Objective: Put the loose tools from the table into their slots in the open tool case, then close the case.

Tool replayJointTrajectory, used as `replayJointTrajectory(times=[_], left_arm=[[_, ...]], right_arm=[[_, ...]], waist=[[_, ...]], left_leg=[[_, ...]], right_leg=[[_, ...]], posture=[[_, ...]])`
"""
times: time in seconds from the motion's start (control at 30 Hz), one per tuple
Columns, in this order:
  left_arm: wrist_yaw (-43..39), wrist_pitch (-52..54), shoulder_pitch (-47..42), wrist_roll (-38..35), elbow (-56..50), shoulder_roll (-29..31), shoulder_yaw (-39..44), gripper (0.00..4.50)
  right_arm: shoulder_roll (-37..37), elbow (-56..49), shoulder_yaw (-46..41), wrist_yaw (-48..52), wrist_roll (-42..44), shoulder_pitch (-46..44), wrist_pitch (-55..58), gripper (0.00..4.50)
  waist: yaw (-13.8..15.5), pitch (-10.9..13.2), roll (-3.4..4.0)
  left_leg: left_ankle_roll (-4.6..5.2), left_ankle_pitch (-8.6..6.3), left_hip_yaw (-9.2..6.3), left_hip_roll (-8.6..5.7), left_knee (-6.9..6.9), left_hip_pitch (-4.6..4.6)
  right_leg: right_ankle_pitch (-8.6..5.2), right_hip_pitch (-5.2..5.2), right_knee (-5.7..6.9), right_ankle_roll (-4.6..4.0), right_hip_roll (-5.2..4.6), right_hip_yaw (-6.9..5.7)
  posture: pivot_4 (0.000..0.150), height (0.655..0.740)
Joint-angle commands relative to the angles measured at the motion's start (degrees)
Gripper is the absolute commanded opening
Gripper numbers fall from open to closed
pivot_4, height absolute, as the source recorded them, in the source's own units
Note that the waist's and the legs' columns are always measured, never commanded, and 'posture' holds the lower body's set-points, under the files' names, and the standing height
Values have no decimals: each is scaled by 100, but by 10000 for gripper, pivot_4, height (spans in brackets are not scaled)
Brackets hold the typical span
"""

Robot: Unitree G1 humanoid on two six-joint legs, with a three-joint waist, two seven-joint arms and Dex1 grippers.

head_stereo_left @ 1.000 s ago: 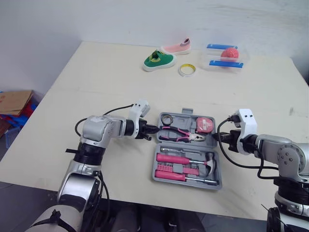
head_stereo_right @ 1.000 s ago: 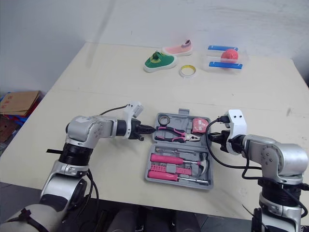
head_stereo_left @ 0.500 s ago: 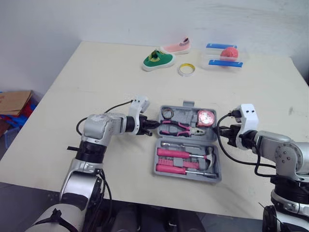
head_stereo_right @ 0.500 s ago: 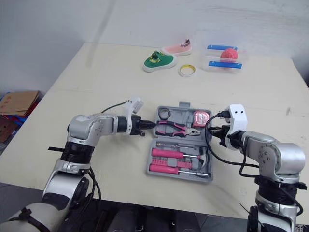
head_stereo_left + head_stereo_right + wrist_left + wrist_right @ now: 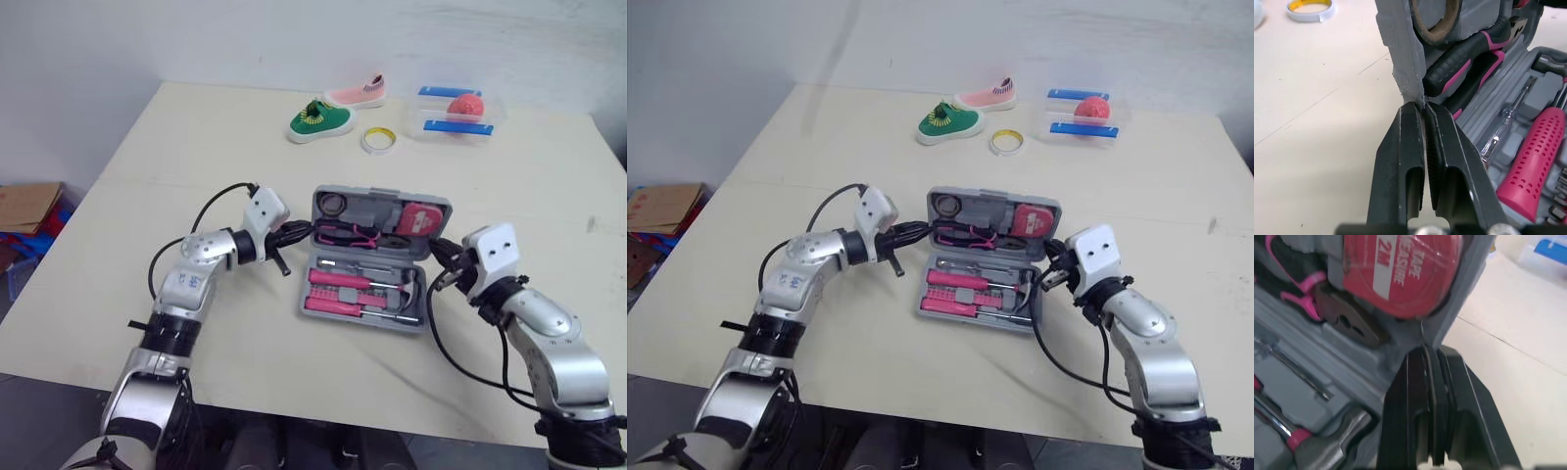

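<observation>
The grey tool case stands half open on the table: its base point(image 5: 358, 311) lies flat and its lid point(image 5: 377, 199) is tilted up from the far side. The lid holds pink pliers point(image 5: 348, 233), a red tape measure point(image 5: 419, 219) and a ring point(image 5: 333, 206). Pink-handled screwdrivers point(image 5: 333, 277) and a hammer point(image 5: 407, 289) lie in the base. My left gripper point(image 5: 299, 232) is shut, its tips against the lid's left edge point(image 5: 1400, 49). My right gripper point(image 5: 436, 253) is shut too, its tips touching the lid's right edge beside the tape measure point(image 5: 1400, 269).
At the table's far side lie a green shoe point(image 5: 320, 121), a pink shoe point(image 5: 358, 94), a yellow tape roll point(image 5: 377, 141) and a clear container point(image 5: 456, 113) with a red ball. A cardboard box point(image 5: 29, 206) sits on the floor at the left.
The lid has swung up from lying flat to a steep tilt. Both grippers rose and moved slightly left with its side edges. The case shifted slightly to the left.
</observation>
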Motion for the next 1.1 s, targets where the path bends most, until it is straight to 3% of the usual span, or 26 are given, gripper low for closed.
replayJointTrajectory(times=[0.03, 0.2, 0.27, 0.37, 0.5, 0.6, 0.7, 0.77, 0.83, 0.93, 0.97, 1.07, 1.1], left_arm=[[72, -626, 243, 201, -354, 34, -37, 969], [265, -850, 702, 371, -718, 142, 54, 969], [332, -785, 919, 304, -984, 219, 195, 969], [129, -8, 1517, -214, -1903, 626, 625, 8413], [-729, 1630, 2449, -1486, -3004, 2031, 1863, 26155], [-1611, 2928, 2908, -2538, -2895, 3145, 2777, 26155], [-2297, 3260, 3256, -2914, -2774, 3784, 3033, 26155], [-2282, 2811, 2922, -2516, -2267, 3879, 2705, 26155], [-1887, 2322, 1964, -1960, -1558, 3470, 1969, 26155], [-1694, 1890, 982, -1450, -970, 2883, 1190, 17800], [-1725, 1808, 848, -1342, -840, 2818, 1070, 13212], [-1875, 1457, 75, -963, -243, 2238, 337, 338], [-1787, 1029, -409, -562, 330, 1821, -85, 31]], right_arm=[[23, -106, 193, 171, -255, 221, -954, 0], [-296, 529, 245, 18, -1207, 722, -2778, 0], [-258, 642, 119, 90, -1038, 910, -2937, 0], [-492, -7, -161, 498, -628, 1493, -3116, 9071], [-1265, -1492, -1396, 1415, 616, 2718, -1972, 28767], [-1804, -1968, -2526, 2272, 1854, 3640, -975, 28767], [-2014, -2206, -3123, 2651, 2760, 4121, -204, 28767], [-2101, -2334, -3132, 2652, 3507, 4255, 469, 28767], [-2115, -2444, -2520, 2544, 3355, 4092, 646, 28767], [-2111, -2589, -1894, 2418, 3152, 3905, 818, 20800], [-2113, -2603, -1822, 2379, 3165, 3847, 903, 15537], [-2162, -2632, -1256, 2292, 2811, 3575, 941, 1600], [-2104, -2553, -916, 2162, 2593, 3367, 941, 672]], waist=[[-1, 0, 0], [-2, 0, 0], [-3, 0, -1], [-5, 0, -1], [-83, 14, 10], [-81, 25, -9], [-42, 25, -3], [9, 27, 6], [45, 23, 1], [184, 21, 2], [182, 20, 2], [149, 18, -3], [162, 15, -8]], left_leg=[[8, -4, -1, 1, 0, 3], [24, -14, -3, 3, -11, 44], [20, -16, -1, 2, -11, 53], [11, -16, 1, 6, -10, 59], [-5, -25, 1, 18, -24, 71], [3, -30, -17, 18, -12, 74], [-14, -46, -32, 23, -22, 108], [-8, -49, -33, 23, -29, 107], [-4, -47, -34, 23, -44, 105], [3, -42, -28, 18, -59, 95], [10, -46, -27, 14, -60, 83], [35, -53, -11, 12, -68, 61], [24, -52, -4, 12, -66, 49]], right_leg=[[2, 2, 3, -3, 0, 0], [4, 35, 1, -7, 2, 0], [2, 45, -3, -4, 1, 2], [1, 52, -5, -4, 2, 5], [-20, 49, 10, -16, 7, 12], [-19, 62, 11, -19, 7, 2], [-41, 111, -31, -52, 7, -15], [-70, 119, -57, -108, 4, -12], [-79, 121, -75, -131, 1, -11], [-56, 119, -91, -94, -7, -19], [-7, 111, -89, -8, -14, -23], [-12, 83, -99, -5, -20, -24], [-18, 72, -98, 1, -18, -24]], posture=[[1500, 7304], [1500, 7304], [1500, 7304], [1500, 7304], [1500, 7304], [1500, 7304], [1500, 7304], [1500, 7304], [1500, 7304], [1500, 7304], [1500, 7304], [1500, 7304], [1500, 7304]])
